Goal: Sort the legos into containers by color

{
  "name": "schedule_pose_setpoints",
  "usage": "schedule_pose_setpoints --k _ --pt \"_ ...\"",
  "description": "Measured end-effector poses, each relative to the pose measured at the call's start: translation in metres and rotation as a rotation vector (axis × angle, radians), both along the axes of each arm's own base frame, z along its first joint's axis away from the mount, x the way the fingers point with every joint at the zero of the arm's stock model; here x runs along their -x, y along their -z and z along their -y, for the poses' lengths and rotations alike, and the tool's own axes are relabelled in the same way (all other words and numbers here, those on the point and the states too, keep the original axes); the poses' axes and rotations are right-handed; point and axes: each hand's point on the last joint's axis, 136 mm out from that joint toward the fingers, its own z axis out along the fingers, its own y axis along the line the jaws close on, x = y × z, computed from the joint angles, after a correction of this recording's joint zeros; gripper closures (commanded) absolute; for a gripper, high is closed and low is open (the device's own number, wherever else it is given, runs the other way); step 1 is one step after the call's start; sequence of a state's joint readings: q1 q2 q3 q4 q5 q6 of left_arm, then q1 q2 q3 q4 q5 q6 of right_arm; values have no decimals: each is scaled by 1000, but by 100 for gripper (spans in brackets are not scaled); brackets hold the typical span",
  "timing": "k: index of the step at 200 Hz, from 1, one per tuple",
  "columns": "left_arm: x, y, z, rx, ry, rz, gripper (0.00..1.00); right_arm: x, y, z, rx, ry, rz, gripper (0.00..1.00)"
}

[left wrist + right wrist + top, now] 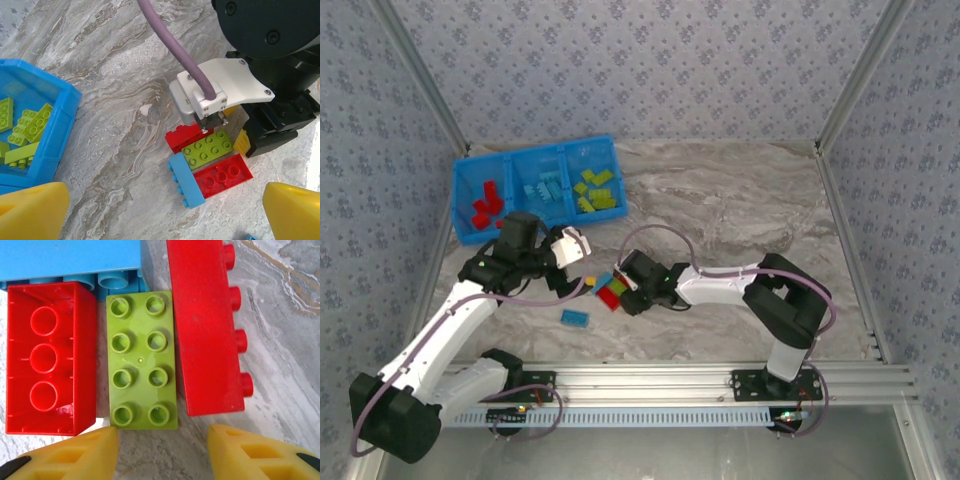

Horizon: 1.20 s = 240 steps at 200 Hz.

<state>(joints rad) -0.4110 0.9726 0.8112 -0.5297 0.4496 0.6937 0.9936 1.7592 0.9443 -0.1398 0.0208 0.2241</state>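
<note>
Yellow fingers (75,455) of the right gripper (162,452) are hanging apart at the lime-green brick (142,362), needing square entry between red bricks (50,357); left gripper (162,212) gaping too.

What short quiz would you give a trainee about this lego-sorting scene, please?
1. True or false: the lime brick lies studs-up between two red bricks.
2. Seen from above, which compartment of the tray holds the sorted lime legos? A left; B middle; C right.
3. Fill in: the right gripper is ___ (open or shut).
Key: 1 true; 2 C; 3 open.
</note>
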Motion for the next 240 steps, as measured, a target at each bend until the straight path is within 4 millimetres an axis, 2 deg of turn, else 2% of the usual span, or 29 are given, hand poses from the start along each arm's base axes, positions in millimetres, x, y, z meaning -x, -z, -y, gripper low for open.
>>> schedule_pose_setpoints --k 12,26,53,101,132,148,177,201,219,240 --pt "0 0 0 -2 3 2 1 0 0 -3 -5 -2 -5 34" --pt "0 1 0 -4 4 -1 1 3 -1 -6 -10 -11 -9 34" --pt "-1 4 1 -5 7 -13 1 4 -3 -8 -25 -11 -17 36" --pt "0 4 2 -2 11 -15 1 4 -11 -22 -95 -26 -20 40" --pt "0 4 2 -2 11 -15 1 -4 -1 -27 -64 -8 -10 41" --pt "0 4 2 -2 11 -15 1 -5 -1 -29 -50 -7 1 47" --pt "0 4 2 -2 11 -15 1 -9 1 -24 -11 19 34 69" --pt "4 3 4 8 41 -5 1 -8 -3 -22 -13 23 45 70" --pt "12 3 6 28 81 4 1 -2 -7 -10 -12 27 48 70" --pt "22 0 11 59 132 3 1 2 -36 3 -74 43 71 70"
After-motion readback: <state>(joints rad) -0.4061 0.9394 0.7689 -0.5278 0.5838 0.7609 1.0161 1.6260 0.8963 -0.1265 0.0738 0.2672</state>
